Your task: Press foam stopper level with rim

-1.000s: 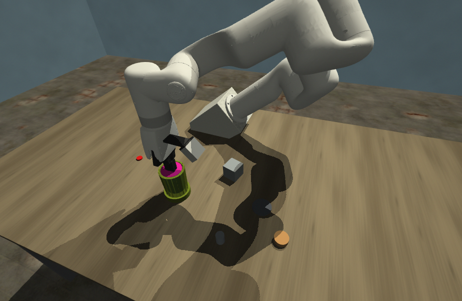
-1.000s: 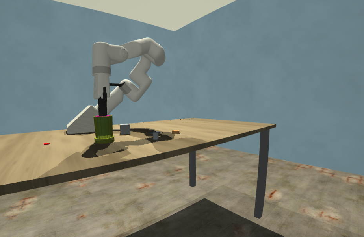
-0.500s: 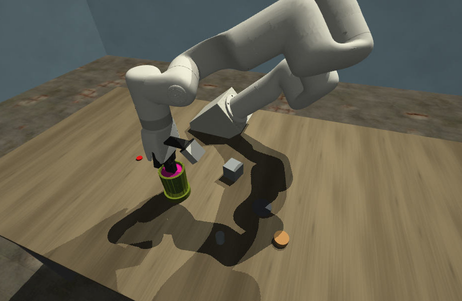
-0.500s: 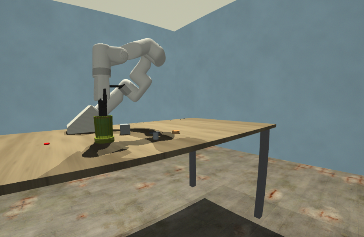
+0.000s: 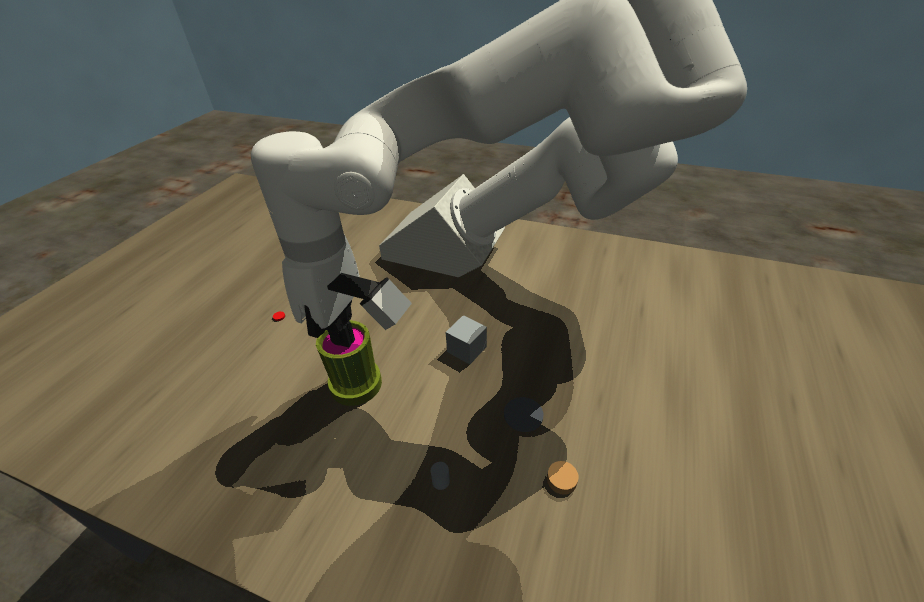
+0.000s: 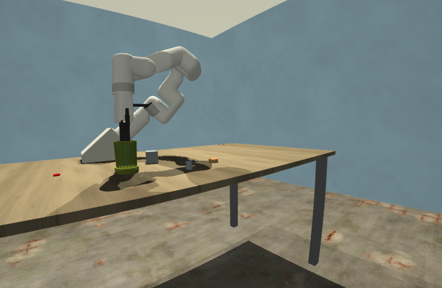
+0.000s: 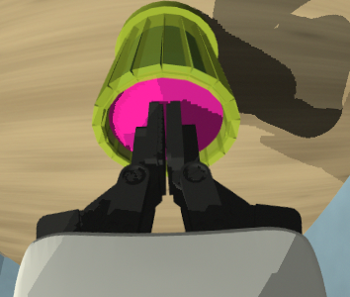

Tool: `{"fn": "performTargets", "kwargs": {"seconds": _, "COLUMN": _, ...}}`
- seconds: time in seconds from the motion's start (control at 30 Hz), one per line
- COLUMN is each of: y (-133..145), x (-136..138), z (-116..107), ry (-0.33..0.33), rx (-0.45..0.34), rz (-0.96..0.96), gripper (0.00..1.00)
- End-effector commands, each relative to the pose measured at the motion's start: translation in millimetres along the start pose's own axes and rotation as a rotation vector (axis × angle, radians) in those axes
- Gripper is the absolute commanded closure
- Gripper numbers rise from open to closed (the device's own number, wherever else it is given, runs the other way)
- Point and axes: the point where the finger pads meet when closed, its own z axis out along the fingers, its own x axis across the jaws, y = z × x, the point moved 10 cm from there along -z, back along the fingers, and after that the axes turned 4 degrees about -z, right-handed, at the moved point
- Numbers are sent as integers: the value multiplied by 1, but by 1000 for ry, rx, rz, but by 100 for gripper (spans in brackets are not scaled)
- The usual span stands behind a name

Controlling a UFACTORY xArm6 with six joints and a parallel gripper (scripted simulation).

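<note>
A green ribbed jar (image 5: 349, 365) stands upright on the wooden table; it also shows in the side view (image 6: 125, 156) and in the wrist view (image 7: 165, 83). A magenta foam stopper (image 5: 341, 347) sits inside its mouth, its top below the rim in the wrist view (image 7: 165, 116). My gripper (image 5: 340, 333) is shut with nothing between the fingers. Its closed fingertips (image 7: 163, 112) point straight down into the jar mouth and rest on the stopper. In the side view the fingers (image 6: 124, 134) dip into the rim and the stopper is hidden.
A grey cube (image 5: 466, 338) lies right of the jar. A small dark cylinder (image 5: 440, 474), a dark rounded piece (image 5: 524, 416) and an orange disc (image 5: 562, 477) lie nearer the front. A small red marker (image 5: 278, 316) lies to the left. The arm's base (image 5: 435, 237) stands behind.
</note>
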Motion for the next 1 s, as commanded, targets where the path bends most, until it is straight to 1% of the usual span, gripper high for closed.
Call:
{"fn": "performTargets", "kwargs": {"seconds": 0.0, "y": 0, "x": 1, "z": -1, "ry": 2, "rx": -2, "rz": -1, "gripper": 100}}
{"fn": "performTargets", "kwargs": {"seconds": 0.33, "y": 0, "x": 1, "z": -6, "ry": 2, "rx": -2, "rz": -1, "gripper": 100}}
{"fn": "performTargets", "kwargs": {"seconds": 0.8, "y": 0, "x": 1, "z": -44, "ry": 3, "rx": -2, "rz": -1, "gripper": 100}}
{"fn": "performTargets", "kwargs": {"seconds": 0.97, "y": 0, "x": 1, "z": -51, "ry": 2, "rx": -2, "rz": -1, "gripper": 100}}
